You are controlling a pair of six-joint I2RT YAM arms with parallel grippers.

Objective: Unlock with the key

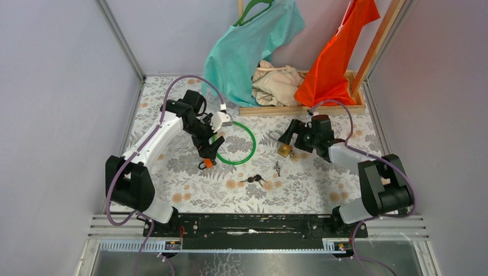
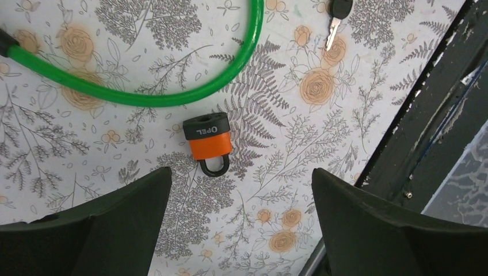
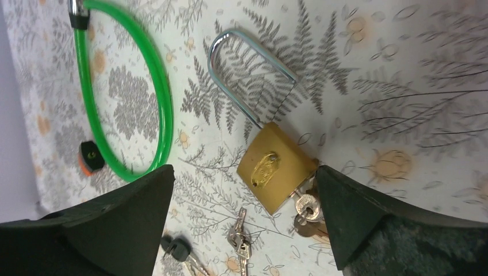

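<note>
Seeing brass padlock (image 3: 275, 169) flat on table (image 1: 322, 184), mid-right, between wide-apart fingers of right gripper (image 3: 244, 172), not clamped. Long axis diagonal in wrist view, with steel shackle (image 3: 253, 69) toward upper left and key (image 3: 305, 208) stuck in bottom end at lower right. Bare table behind up to wooden tray (image 1: 299, 109), green cable (image 1: 248, 150) to the left, loose keys (image 1: 256, 180) nearer the bases; left gripper (image 2: 240, 178) likewise spread wide over orange padlock (image 2: 208, 138), gripping nothing.

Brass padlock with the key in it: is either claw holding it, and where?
Nothing is held. The brass padlock lies on the table between the right gripper's open fingers; the left gripper is open too.
</note>
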